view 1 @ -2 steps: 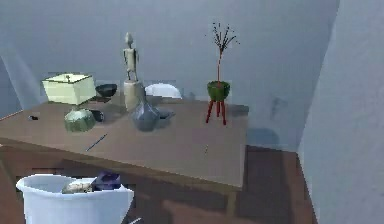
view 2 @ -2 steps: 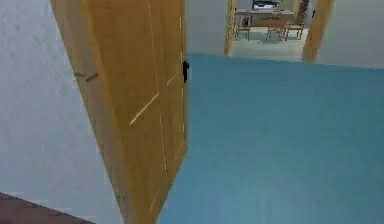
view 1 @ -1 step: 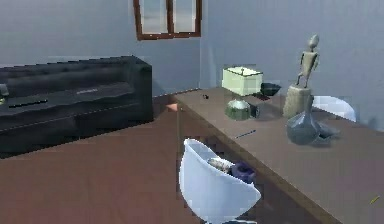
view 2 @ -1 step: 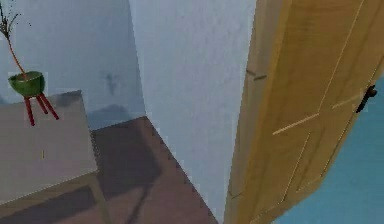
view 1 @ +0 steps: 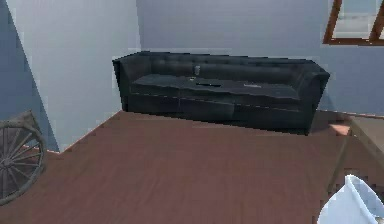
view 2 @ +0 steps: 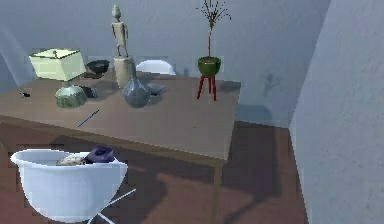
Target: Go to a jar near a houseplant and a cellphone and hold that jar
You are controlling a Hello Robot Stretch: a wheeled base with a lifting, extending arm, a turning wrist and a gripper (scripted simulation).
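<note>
**Table With the Likely Jar Lay on the Arm's Side**

1. The sofa (view 1: 220, 90) stood ahead against the far wall in the forward view. It bore two small dark items too small to identify and was judged to play no part in the task.
2. The table (view 2: 175, 125) crossed the arm side view. The base was judged to stand side-on to it so that arm extension would carry the gripper over the tabletop.
3. A white chair (view 2: 70, 190) sat at the near table edge on that view's left, with a dark item on its seat. It was judged an obstacle to any reach on that side.
4. A wheel (view 1: 15, 155) leaned at the forward view's left edge, well apart from the table.
5. On the tabletop, from large to small:
   - a table lamp's pale shade (view 2: 57, 63) at the far left;
   - a statue (view 2: 121, 35), upright on a block;
   - the houseplant (view 2: 208, 65), raised on a red stand near the right end;
   - a grey narrow-necked vessel (view 2: 137, 92), just beside the statue's block and near the houseplant;
   - the lamp's green-grey base (view 2: 70, 97), farther left;
   - a dark bowl (view 2: 98, 68).
6. The vessel was judged the likelier jar, being nearest the houseplant. No cellphone could be identified with confidence.
7. Gripper state, and whether anything was held, could not be told.
</note>
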